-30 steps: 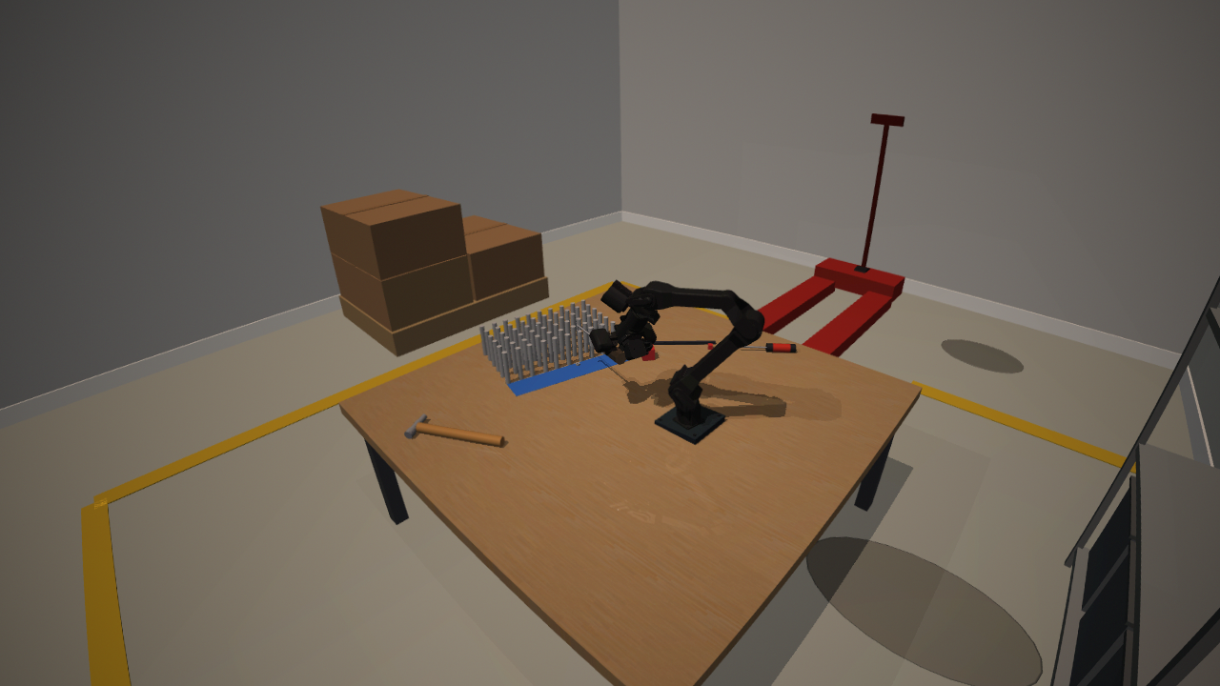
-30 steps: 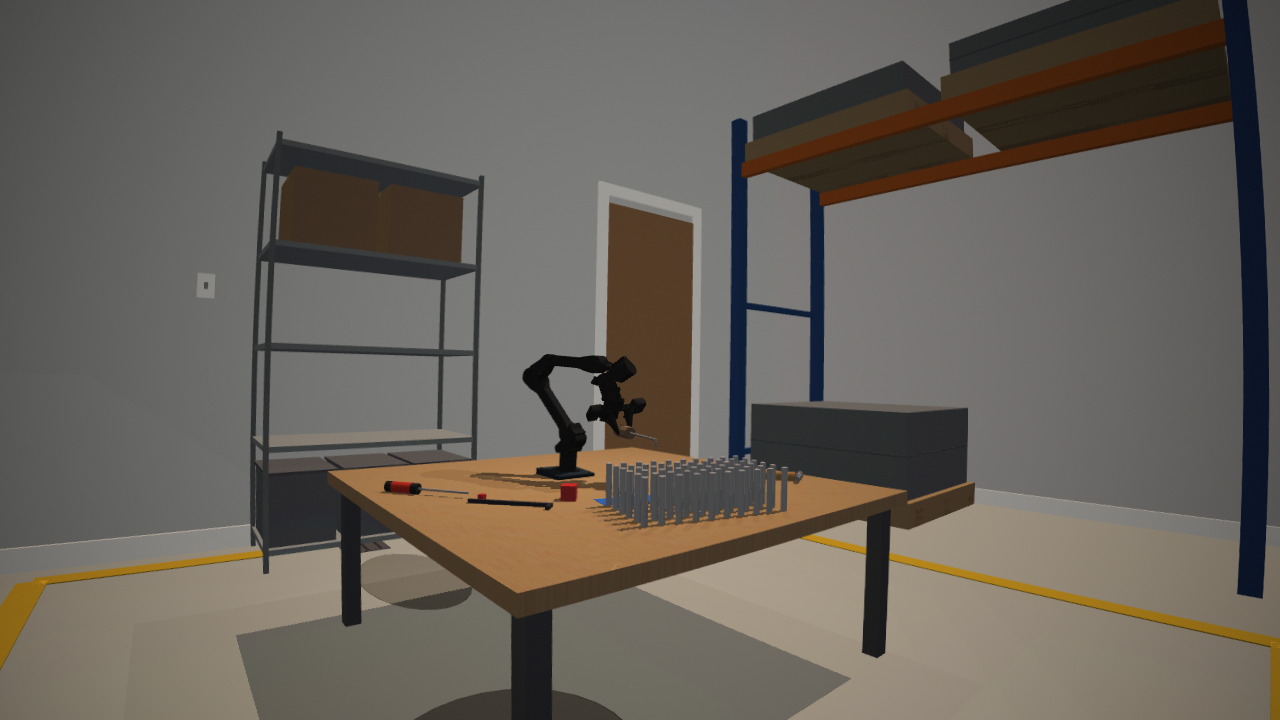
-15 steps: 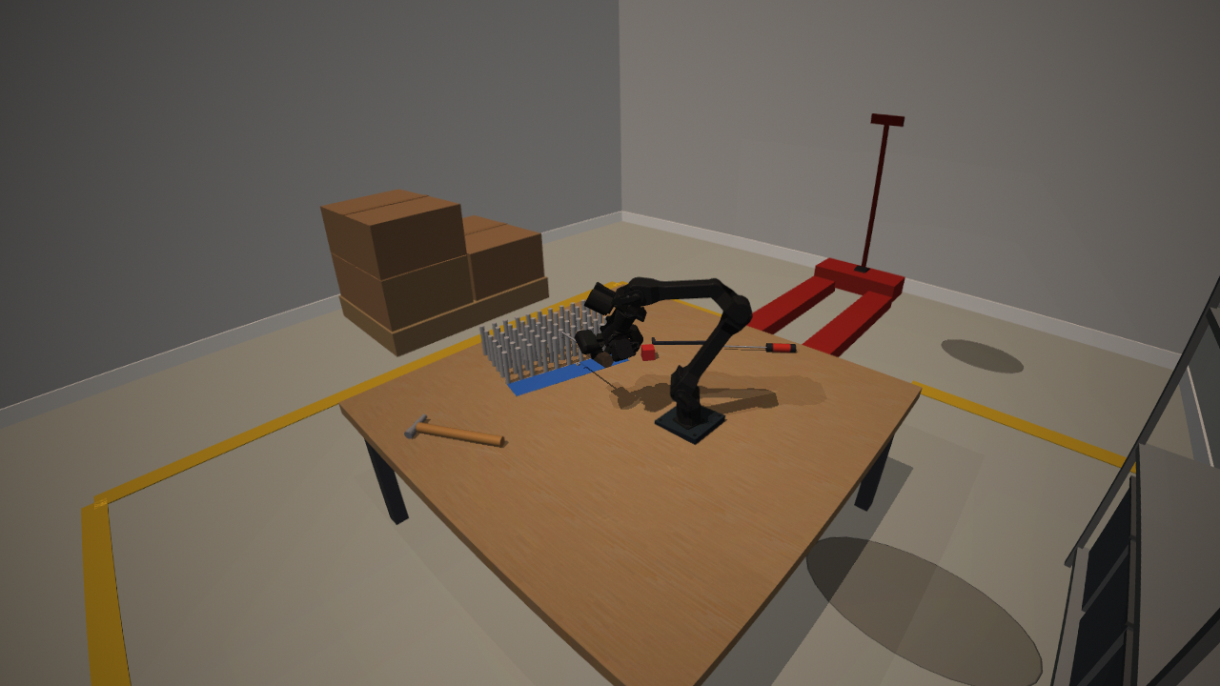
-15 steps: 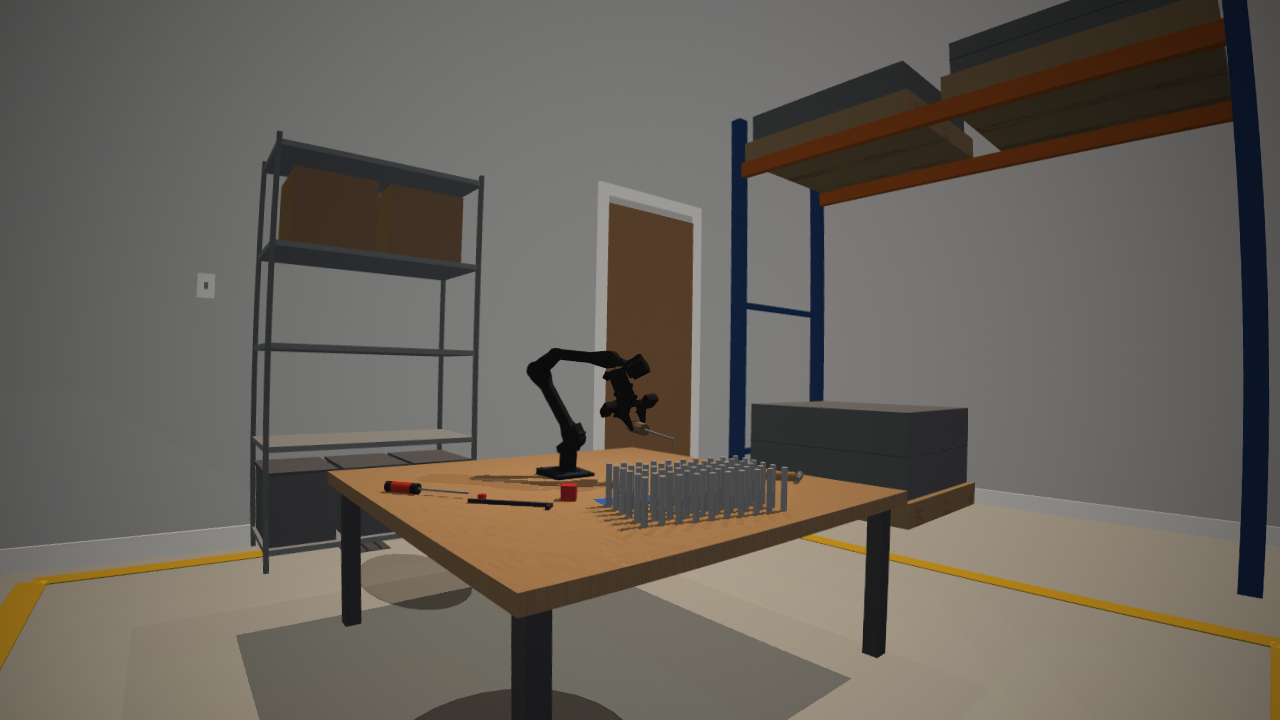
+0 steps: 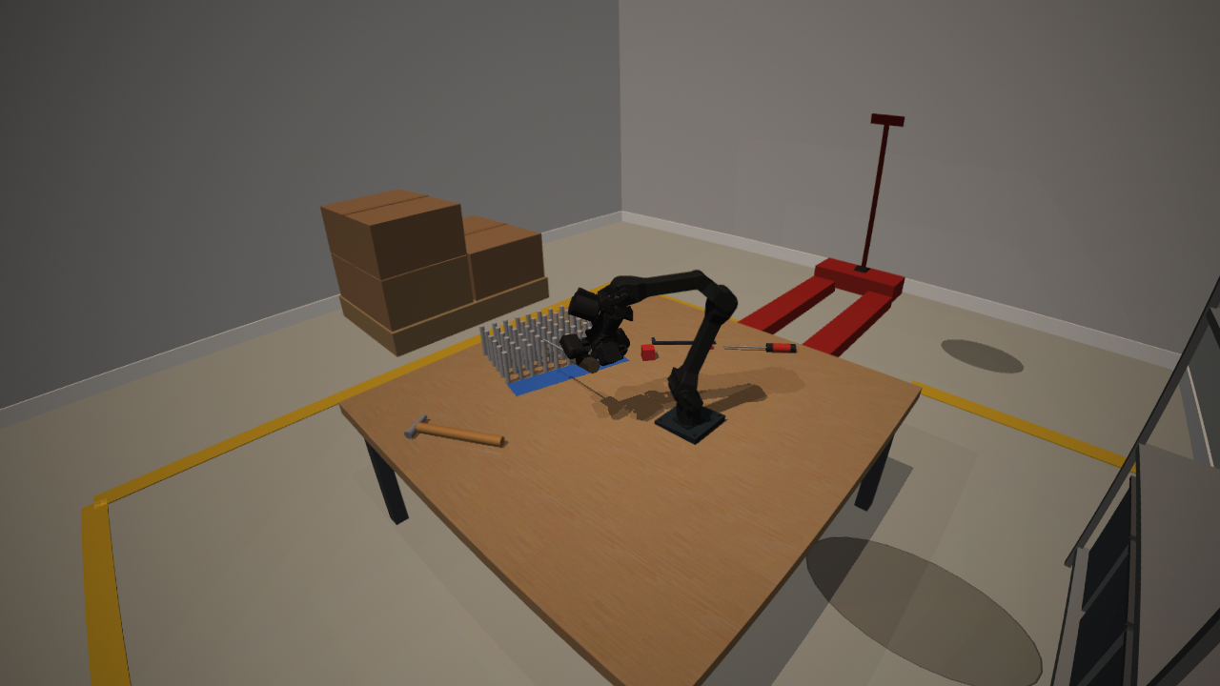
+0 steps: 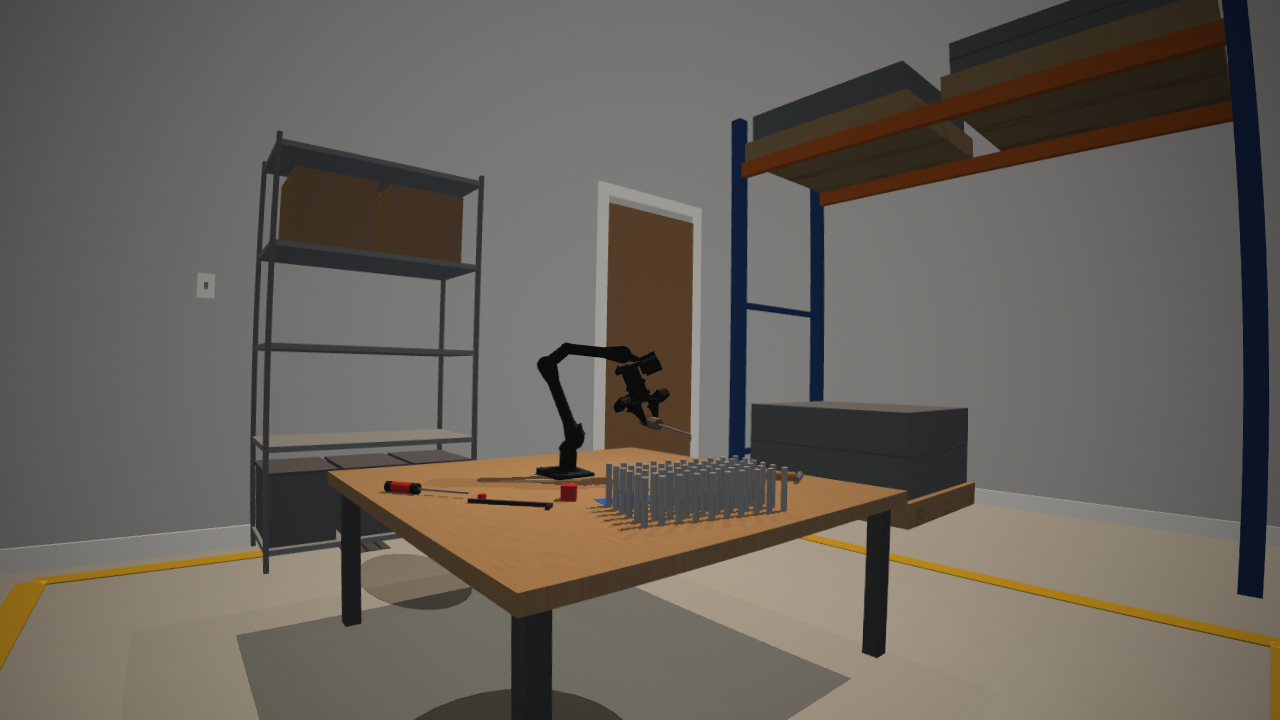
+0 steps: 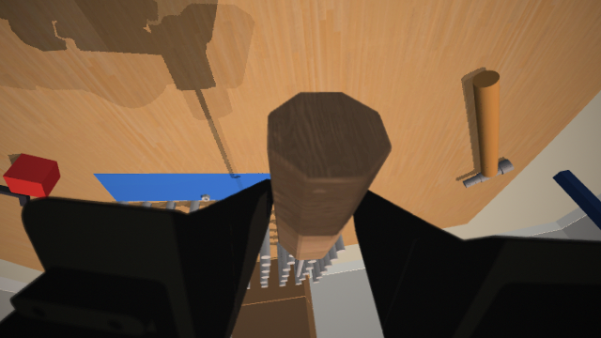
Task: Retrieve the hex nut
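My gripper (image 5: 590, 359) (image 6: 655, 419) (image 7: 314, 192) is shut on the wooden handle (image 7: 326, 141) of a hook tool. Its thin metal rod (image 5: 554, 343) (image 6: 676, 430) points out over the metal spacers (image 5: 504, 362) (image 6: 662, 501) (image 7: 265, 244), above their tops in the exterior view. The spacers in view stand upright. The blue taped strip (image 5: 537, 383) (image 7: 150, 187) lies in front of them. A small silvery piece (image 7: 205, 198), which looks like the hex nut, is at the strip's spacer-side edge in the wrist view, close to the front row. The handle hides part of the strip and field.
A red cube (image 5: 648, 351) (image 6: 568, 492) (image 7: 35, 173) sits beside the strip's end. Near it lie a black bar (image 5: 678, 343) (image 6: 510, 503) and a red-handled screwdriver (image 5: 781, 347) (image 6: 402, 488). A hammer (image 5: 460, 433) (image 7: 487, 127) lies on the table's other side.
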You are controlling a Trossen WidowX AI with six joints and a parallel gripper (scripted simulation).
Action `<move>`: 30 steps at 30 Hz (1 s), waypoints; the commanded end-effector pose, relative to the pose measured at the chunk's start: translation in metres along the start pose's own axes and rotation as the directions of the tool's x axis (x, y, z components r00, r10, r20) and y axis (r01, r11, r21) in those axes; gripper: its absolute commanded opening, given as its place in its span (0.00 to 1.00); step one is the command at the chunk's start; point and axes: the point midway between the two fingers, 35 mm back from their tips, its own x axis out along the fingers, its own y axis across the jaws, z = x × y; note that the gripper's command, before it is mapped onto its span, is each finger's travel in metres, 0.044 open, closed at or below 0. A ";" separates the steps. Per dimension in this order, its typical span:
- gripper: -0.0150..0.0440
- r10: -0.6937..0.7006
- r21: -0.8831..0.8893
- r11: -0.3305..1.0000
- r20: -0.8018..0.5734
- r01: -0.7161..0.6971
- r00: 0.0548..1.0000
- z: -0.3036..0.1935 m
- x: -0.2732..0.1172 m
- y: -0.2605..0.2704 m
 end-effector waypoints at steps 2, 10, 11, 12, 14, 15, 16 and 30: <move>0.25 -0.012 -0.022 1.000 0.007 0.013 1.000 0.008 -0.006 -0.021; 0.25 -0.027 -0.071 0.997 0.026 0.029 0.999 0.028 -0.014 -0.054; 0.25 -0.029 -0.077 0.997 0.028 0.031 0.999 0.031 -0.015 -0.058; 0.25 -0.031 -0.083 0.996 0.030 0.033 0.999 0.034 -0.017 -0.062; 0.25 -0.034 -0.096 0.995 0.033 0.037 0.999 0.041 -0.019 -0.070; 0.25 -0.036 -0.102 0.994 0.035 0.040 0.999 0.044 -0.021 -0.073; 0.25 -0.038 -0.108 0.993 0.036 0.042 0.999 0.048 -0.022 -0.077; 0.25 -0.073 -0.199 0.977 0.049 0.081 0.996 0.105 -0.046 -0.124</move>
